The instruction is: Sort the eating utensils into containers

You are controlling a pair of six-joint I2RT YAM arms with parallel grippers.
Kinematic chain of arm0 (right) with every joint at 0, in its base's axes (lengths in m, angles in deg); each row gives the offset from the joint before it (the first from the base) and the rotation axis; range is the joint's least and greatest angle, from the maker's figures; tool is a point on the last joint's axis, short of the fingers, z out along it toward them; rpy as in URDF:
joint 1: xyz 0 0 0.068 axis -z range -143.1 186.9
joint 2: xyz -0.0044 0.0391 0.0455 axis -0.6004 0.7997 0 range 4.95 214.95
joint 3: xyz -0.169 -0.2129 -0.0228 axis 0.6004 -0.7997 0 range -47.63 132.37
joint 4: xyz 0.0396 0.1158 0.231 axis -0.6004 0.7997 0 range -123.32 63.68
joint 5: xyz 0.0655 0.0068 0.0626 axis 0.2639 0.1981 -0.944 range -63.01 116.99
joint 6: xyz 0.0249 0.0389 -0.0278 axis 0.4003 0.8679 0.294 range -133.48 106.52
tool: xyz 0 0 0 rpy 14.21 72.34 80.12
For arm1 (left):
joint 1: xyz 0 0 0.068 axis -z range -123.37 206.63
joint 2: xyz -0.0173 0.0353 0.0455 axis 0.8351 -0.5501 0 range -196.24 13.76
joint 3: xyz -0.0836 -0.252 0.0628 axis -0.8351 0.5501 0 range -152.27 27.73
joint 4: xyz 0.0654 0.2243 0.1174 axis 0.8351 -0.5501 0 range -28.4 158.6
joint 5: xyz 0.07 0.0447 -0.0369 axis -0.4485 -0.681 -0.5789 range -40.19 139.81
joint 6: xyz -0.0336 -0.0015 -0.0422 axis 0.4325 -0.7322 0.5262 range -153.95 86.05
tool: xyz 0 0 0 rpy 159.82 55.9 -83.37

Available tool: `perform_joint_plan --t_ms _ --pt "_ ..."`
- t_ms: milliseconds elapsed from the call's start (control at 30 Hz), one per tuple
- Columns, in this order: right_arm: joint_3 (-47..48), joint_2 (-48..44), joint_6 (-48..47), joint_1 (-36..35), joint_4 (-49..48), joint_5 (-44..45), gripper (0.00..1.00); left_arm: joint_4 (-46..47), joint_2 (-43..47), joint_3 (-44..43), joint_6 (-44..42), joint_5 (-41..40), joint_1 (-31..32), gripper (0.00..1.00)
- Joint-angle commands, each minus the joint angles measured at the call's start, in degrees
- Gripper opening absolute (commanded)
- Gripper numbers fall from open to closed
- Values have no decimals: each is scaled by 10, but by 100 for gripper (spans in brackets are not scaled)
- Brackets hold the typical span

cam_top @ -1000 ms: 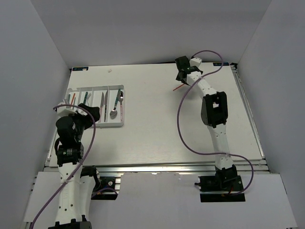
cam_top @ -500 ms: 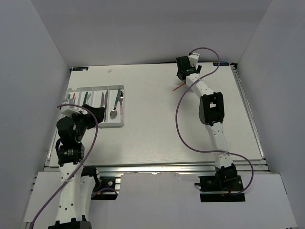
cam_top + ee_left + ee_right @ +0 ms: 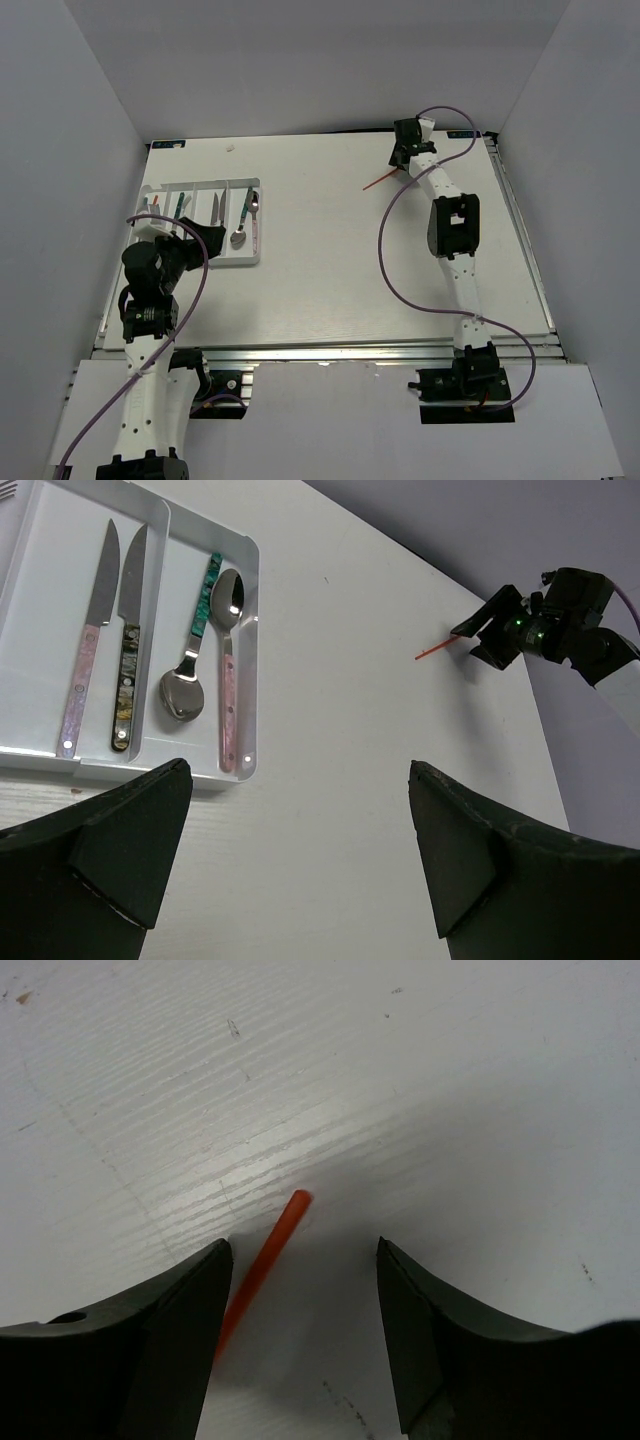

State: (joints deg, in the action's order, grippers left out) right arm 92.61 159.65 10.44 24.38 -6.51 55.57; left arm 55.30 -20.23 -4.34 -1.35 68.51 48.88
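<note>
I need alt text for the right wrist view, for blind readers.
A thin red chopstick lies on the white table, its tip between the two dark fingers of the right end effector. The fingers stand apart, the stick close to one of them.

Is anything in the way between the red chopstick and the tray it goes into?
Nothing visible. The red chopstick lies between the right gripper's open fingers, and only bare table separates it from the white tray.
</note>
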Motion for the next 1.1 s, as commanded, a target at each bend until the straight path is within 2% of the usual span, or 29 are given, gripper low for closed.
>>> perform_joint_plan --t_ms 0,100,133,233,267,400,533,600,667,867,1000,1067 --pt "13 15 -3 13 83 -62 64 2 1 1 -3 6 4 98" --pt "19 16 -12 14 108 -76 54 1 0 1 -3 5 5 98" --pt "12 13 -11 14 124 -81 46 2 -1 1 -3 6 5 98" --pt "-8 5 -9 14 147 -85 41 1 -1 0 -3 8 5 98" --pt "-13 6 -7 14 151 -96 34 1 -1 0 -3 8 5 98" --pt "-38 0 16 13 163 -127 29 1 2 0 -3 8 5 98" --pt "-63 -1 45 10 163 -145 7 1 1 0 -3 9 5 98" --pt "-73 2 46 3 171 -152 1 0 2 0 -3 7 5 98" --pt "-99 -7 42 -13 173 -150 0 0 -1 0 -3 6 5 98" --pt "-238 -116 -2 -82 139 -123 0 9 -21 0 -5 26 15 98" --pt "-325 -222 -19 -97 102 -196 0 5 -52 -11 -6 53 25 98" --pt "-390 -298 -26 -104 20 -219 0 8 -69 -19 1 75 33 98"
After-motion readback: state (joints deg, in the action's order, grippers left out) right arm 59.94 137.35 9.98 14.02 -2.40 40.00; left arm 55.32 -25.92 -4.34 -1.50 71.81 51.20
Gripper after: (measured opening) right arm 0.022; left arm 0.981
